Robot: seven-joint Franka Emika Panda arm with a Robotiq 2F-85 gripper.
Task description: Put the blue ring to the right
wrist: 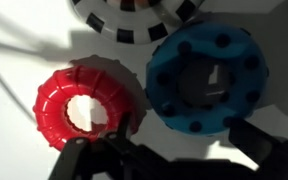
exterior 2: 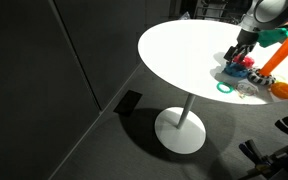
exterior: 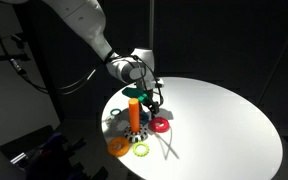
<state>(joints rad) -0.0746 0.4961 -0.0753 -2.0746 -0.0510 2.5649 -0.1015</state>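
The blue ring [wrist: 206, 80] lies flat on the white table, at the right in the wrist view. It has dark dots round its face. A red ring [wrist: 84, 105] lies just to its left, almost touching it. My gripper [wrist: 179, 150] is open and low over the table, its two dark fingers at the bottom of the wrist view. The blue ring's near edge sits between them. In both exterior views the gripper [exterior: 150, 100] [exterior 2: 242, 55] hangs over the ring cluster and in the first the orange peg hides part of the blue ring. The red ring [exterior: 160, 125] shows beside it.
An orange peg [exterior: 133, 108] stands on a black-and-white checkered base [wrist: 134, 18] right by the gripper. An orange ring [exterior: 118, 147] and a yellow-green ring [exterior: 140, 150] lie near the round table's edge [exterior: 234, 160].
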